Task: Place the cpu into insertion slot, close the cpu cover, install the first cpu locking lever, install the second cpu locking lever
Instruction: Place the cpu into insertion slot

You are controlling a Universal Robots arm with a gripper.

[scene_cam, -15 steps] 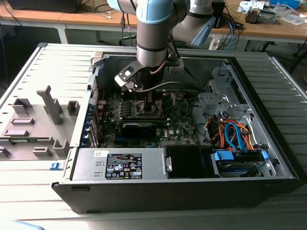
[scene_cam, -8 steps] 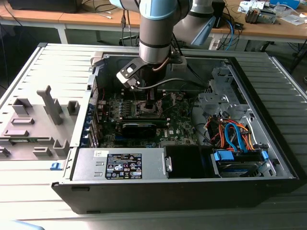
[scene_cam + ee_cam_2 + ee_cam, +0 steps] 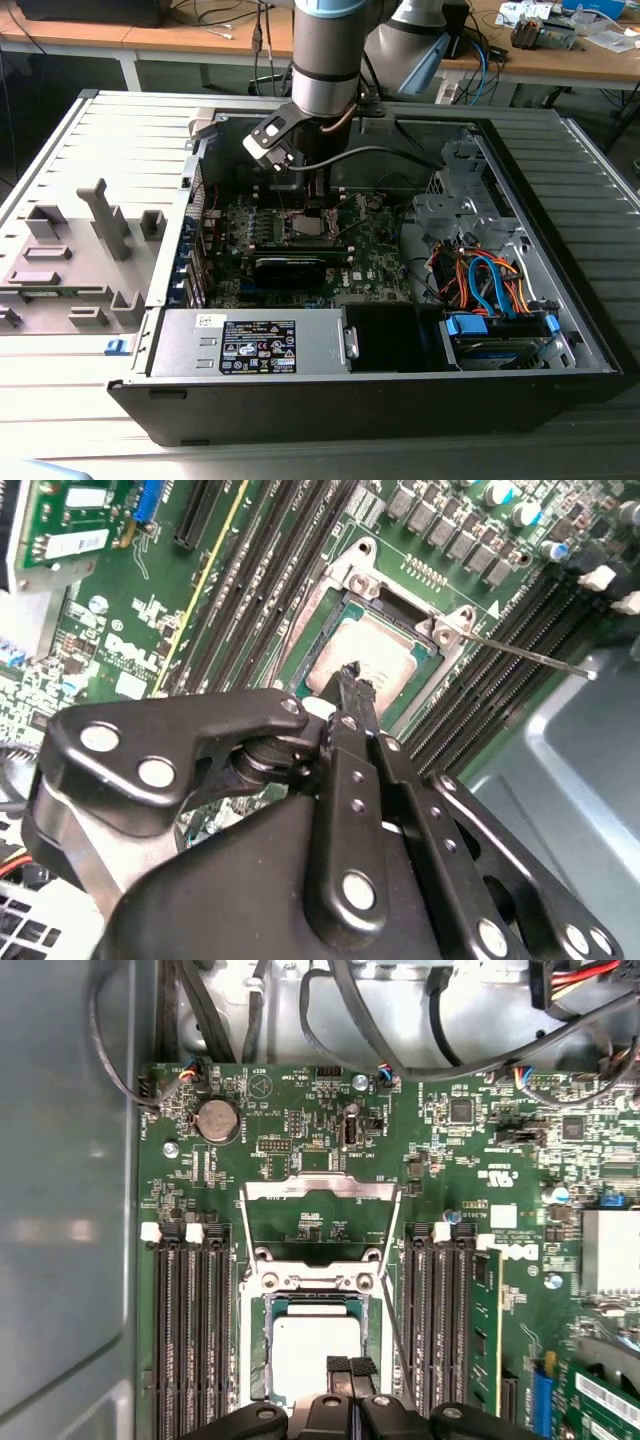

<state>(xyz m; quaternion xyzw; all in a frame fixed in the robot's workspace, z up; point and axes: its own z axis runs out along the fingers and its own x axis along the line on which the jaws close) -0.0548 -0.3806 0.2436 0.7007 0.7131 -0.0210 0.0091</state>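
Note:
The silvery cpu (image 3: 305, 1350) (image 3: 385, 650) lies flat in the insertion slot (image 3: 255, 1360) (image 3: 322, 630) on the green motherboard. My gripper (image 3: 350, 1366) (image 3: 350, 678) is shut, its two black fingertips pressed together and down on or just over the cpu's edge; contact cannot be judged. The cpu cover (image 3: 320, 1188) stands swung open, away from the slot. A thin locking lever (image 3: 530, 658) sticks out unlatched beside the slot; another lever (image 3: 392, 1320) runs along its side. In the exterior view the gripper (image 3: 318, 200) hangs over the slot (image 3: 303, 226) inside the open computer case.
Black memory slots (image 3: 185, 1340) (image 3: 440, 1330) flank the socket on both sides. Cables (image 3: 480, 275) and a drive cage fill the case at the exterior view's right. The power supply (image 3: 250, 345) sits along the near wall. A grey fixture (image 3: 70, 260) lies outside the case.

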